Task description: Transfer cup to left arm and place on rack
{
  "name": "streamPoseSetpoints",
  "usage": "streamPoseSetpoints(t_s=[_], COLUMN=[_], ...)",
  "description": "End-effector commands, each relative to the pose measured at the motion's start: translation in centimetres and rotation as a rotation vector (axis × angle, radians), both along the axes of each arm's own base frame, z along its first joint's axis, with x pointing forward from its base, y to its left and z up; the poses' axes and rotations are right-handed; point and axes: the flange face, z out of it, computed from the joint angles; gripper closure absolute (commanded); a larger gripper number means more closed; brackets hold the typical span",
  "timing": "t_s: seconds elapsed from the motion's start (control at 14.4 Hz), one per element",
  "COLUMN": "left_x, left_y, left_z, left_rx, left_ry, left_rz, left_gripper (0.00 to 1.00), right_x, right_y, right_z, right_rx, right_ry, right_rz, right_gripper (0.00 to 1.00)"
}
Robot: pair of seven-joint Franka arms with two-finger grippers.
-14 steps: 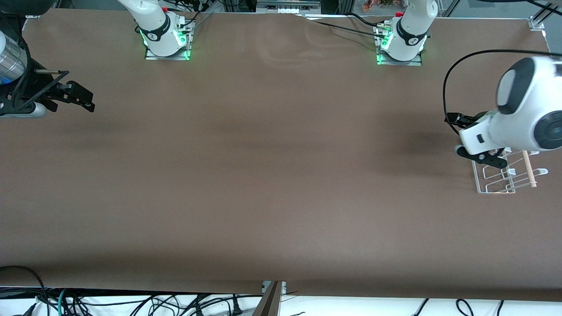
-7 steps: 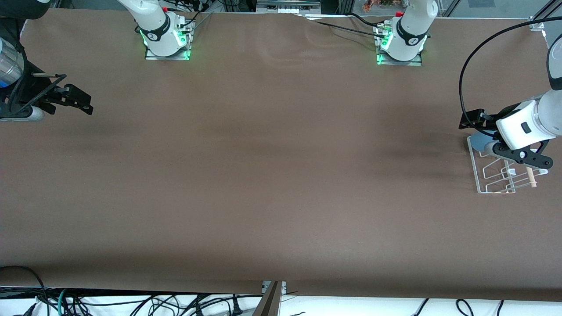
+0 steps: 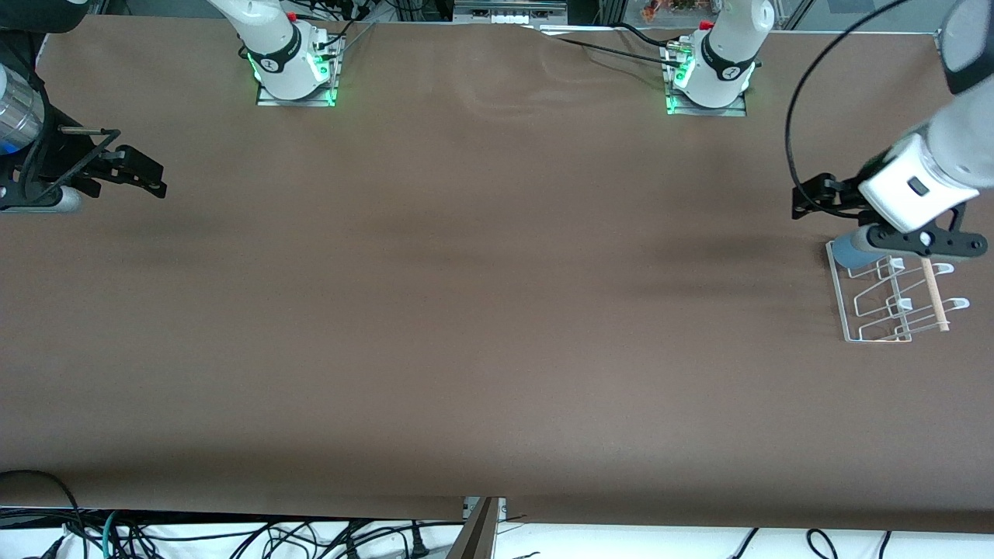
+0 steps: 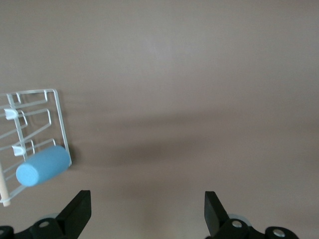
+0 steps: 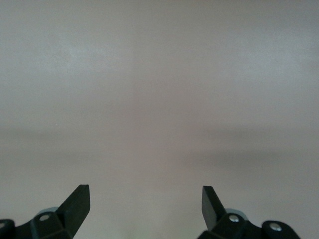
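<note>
The light-blue cup (image 3: 856, 254) lies on its side on the white wire rack (image 3: 843, 304), at the rack's end farther from the front camera. The rack's wooden rod (image 3: 935, 299) runs along it. My left gripper (image 3: 928, 241) is open and empty, up in the air over that end of the rack, apart from the cup. In the left wrist view the cup (image 4: 42, 166) rests on the rack (image 4: 61, 113) to one side of the open left gripper (image 4: 147, 201). My right gripper (image 3: 151, 178) is open and empty and waits at the right arm's end of the table; it also shows open (image 5: 145, 195).
The brown table (image 3: 481, 295) stretches between the two arms. The rack stands near the table's edge at the left arm's end. A black cable (image 3: 796, 147) loops from the left wrist.
My left gripper has lifted off the rack and drawn back, leaving the cup lying on the rack. The right arm has barely moved.
</note>
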Motion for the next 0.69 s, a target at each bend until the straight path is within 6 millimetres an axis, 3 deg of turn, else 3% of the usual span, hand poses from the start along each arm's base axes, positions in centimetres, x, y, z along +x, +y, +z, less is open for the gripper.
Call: streamPoseSetpoints(t_s=[0.0,0.62], left_x=[-0.7,-3.2], left_y=[2.6,3.2], left_z=[-0.5,-1.5], left_rx=[0.005,-0.012], left_ry=[-0.034,-0.037], left_rz=[0.053,0.043], left_gripper=[0.00,0.00], right_x=[0.1,0.1], right_y=[0.1,0.1], right_z=[0.6,0.6], right_rx=[-0.019,-0.019], right_ry=[0.003,0.002], right_rz=[0.014,0.014], right_gripper=[0.01,0.01])
